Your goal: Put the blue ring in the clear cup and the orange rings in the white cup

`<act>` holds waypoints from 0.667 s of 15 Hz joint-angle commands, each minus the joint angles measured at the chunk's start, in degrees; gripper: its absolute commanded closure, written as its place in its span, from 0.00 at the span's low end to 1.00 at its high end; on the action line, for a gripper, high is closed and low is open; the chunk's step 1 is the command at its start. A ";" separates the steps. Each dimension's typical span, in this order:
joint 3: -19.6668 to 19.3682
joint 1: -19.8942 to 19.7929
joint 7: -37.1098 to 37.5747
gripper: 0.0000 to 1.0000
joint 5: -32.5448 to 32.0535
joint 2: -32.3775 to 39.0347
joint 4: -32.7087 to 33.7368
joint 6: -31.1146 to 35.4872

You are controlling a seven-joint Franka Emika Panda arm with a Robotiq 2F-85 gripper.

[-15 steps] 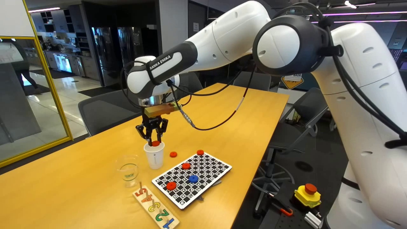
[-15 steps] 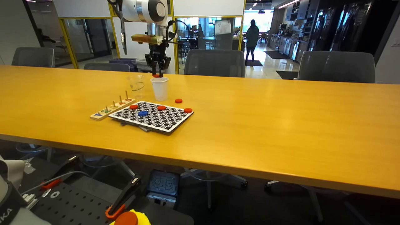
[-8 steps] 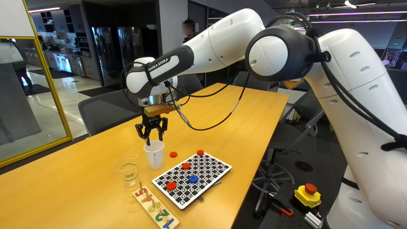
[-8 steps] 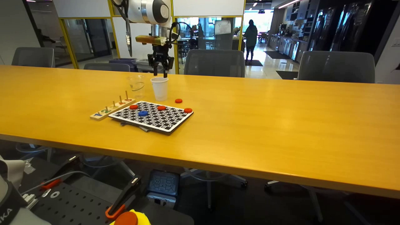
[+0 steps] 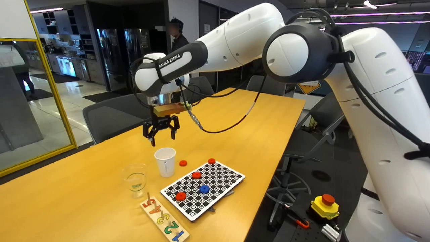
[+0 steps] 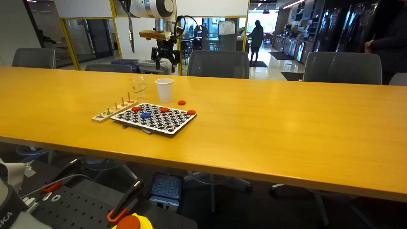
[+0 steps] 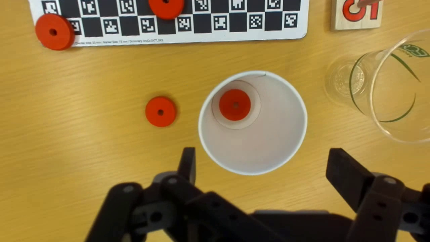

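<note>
A flat, round red-orange ring is seen lying alone on the yellow-brown worktop, just beside the opaque white tapered cup: right of it in both exterior views, left of it in the wrist view. Another red-orange ring is already held at the bottom of that cup. Above the rim, apart from it, the black two-fingered end effector is poised with its fingers spread wide and nothing gripped. The coming move is judged to turn on a sideways and downward shift, since the loose ring is found low and to the right in both exterior views. No long axis needs to be matched, though the cup could be nudged. Three red-orange rings and one blue ring are borne by the black-and-white checkerboard. Left of the white cup, the transparent tumbler is stood upright, the blue ring not yet placed inside.
</note>
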 commanded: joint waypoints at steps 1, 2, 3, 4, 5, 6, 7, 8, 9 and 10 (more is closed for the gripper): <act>-0.66 -1.17 -4.00 0.00 -0.83 -4.40 -4.79 2.15; -0.64 -1.66 -6.99 0.00 -1.66 -5.39 -6.25 2.83; -0.90 -2.10 -9.54 0.00 -2.82 -6.92 -8.51 4.11; -0.97 -2.69 -12.48 0.00 -3.84 -8.27 -10.51 4.97; -1.12 -3.34 -15.98 0.00 -5.41 -9.84 -13.02 6.18; -1.14 -4.07 -18.98 0.00 -6.41 -11.00 -15.17 7.25; -1.23 -4.80 -21.96 0.00 -7.62 -11.87 -17.12 8.79; -1.23 -5.59 -24.98 0.00 -8.70 -12.65 -18.97 10.35; -1.13 -6.34 -27.91 0.00 -9.66 -12.79 -20.02 11.82; -1.03 -7.00 -30.67 0.00 -10.49 -12.86 -21.14 13.58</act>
